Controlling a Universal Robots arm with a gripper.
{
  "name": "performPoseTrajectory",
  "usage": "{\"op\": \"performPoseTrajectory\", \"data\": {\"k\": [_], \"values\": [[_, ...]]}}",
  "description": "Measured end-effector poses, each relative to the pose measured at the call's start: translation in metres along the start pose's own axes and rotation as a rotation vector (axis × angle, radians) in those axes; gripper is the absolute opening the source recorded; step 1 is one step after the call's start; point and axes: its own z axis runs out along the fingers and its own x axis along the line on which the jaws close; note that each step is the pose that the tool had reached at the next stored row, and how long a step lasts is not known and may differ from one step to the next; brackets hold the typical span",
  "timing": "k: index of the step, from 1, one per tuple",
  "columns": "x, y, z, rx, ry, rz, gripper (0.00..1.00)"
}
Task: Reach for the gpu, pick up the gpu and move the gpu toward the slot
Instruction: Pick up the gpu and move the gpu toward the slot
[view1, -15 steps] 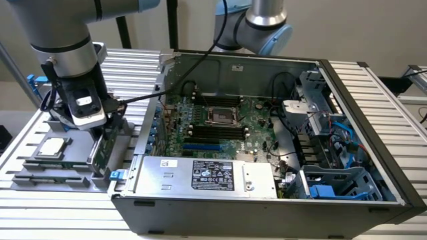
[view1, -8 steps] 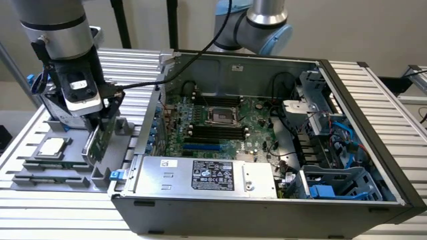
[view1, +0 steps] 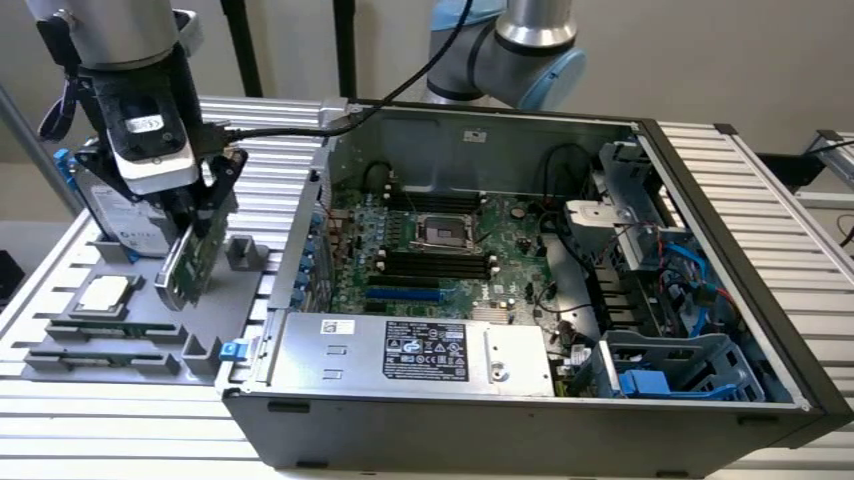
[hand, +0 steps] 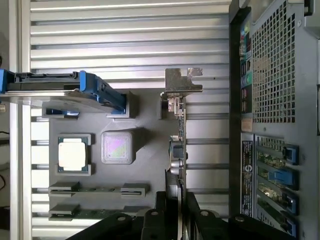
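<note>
The gpu (view1: 187, 262), a thin green card, stands on edge and slightly tilted over the grey parts holder (view1: 200, 318) at the exterior view's left. My gripper (view1: 191, 215) comes down on it from above. In the wrist view the gpu (hand: 178, 150) runs edge-on away from the camera, its silver bracket (hand: 182, 82) at the far end. There my gripper (hand: 176, 210) has a black finger (hand: 160, 212) pressed against each side of the card, shut on it. The blue slots (view1: 400, 296) lie on the motherboard inside the open computer case (view1: 694, 200).
A silver hard drive with blue rails (view1: 114, 215) (hand: 60, 90) stands just beside the gpu in the holder. A square CPU chip (view1: 107, 292) (hand: 73, 153) and two memory sticks (view1: 94, 355) lie nearby. The case's rear wall (hand: 272, 100) rises close to the card.
</note>
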Motion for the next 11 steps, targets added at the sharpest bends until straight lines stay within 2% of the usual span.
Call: {"op": "performPoseTrajectory", "data": {"k": [7,11], "values": [[-0.008,0.0003,-0.0322,-0.0001,-0.0001,0.0,0.26],[-0.02,0.0001,-0.0507,0.0,0.0005,0.0,0.26]]}}
